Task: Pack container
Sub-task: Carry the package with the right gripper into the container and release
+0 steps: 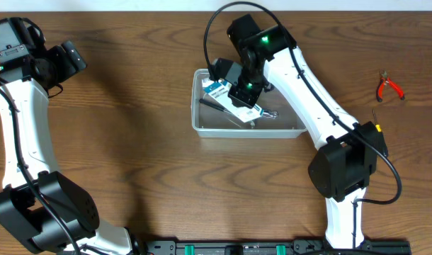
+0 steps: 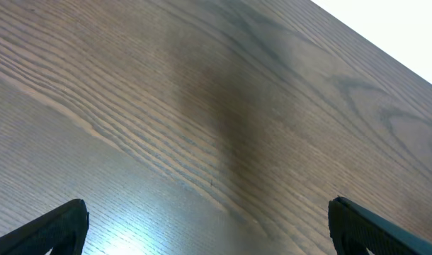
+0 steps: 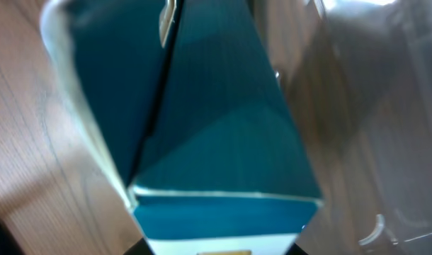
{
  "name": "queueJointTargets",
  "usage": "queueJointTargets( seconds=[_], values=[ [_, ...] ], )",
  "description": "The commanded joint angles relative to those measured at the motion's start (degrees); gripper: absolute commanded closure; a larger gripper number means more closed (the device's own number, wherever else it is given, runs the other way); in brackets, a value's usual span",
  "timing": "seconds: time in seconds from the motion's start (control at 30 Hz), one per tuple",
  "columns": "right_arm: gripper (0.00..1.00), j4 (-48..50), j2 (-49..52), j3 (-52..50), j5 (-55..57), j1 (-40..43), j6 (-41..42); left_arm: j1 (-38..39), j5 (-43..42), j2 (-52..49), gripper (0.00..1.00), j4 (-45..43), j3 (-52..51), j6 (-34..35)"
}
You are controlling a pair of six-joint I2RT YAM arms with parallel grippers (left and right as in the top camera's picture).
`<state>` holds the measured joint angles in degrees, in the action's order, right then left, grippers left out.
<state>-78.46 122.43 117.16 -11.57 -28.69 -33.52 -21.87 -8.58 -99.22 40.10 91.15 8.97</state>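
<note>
**Packet gripped above the tub**

Overhead, the clear container sat near the middle of the wooden table, with a slim dark tool lying inside it. The right gripper hung over the container's left half, clamped on a blue-and-white packet. Red-handled pliers lay well apart to the right. The left gripper was far off at the table's left side.

In the left wrist view, its fingers stood spread wide over bare wood, holding nothing.

In the right wrist view, the packet's teal face filled most of the frame, with the container's clear wall blurred beside it.
</note>
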Motion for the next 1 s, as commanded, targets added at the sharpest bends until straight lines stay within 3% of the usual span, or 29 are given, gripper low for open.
queueJointTargets(
  seconds=[0.0, 0.97],
  values=[
    [0.78, 0.0, -0.5, -0.8, -0.3, -0.2, -0.8, -0.1, 0.5, 0.4, 0.02, 0.2, 0.8, -0.3],
    [0.77, -0.2, -0.5, -1.8, 2.4, 1.7, -0.8, -0.1, 0.5, 0.4, 0.02, 0.2, 0.8, -0.3]
  ],
)
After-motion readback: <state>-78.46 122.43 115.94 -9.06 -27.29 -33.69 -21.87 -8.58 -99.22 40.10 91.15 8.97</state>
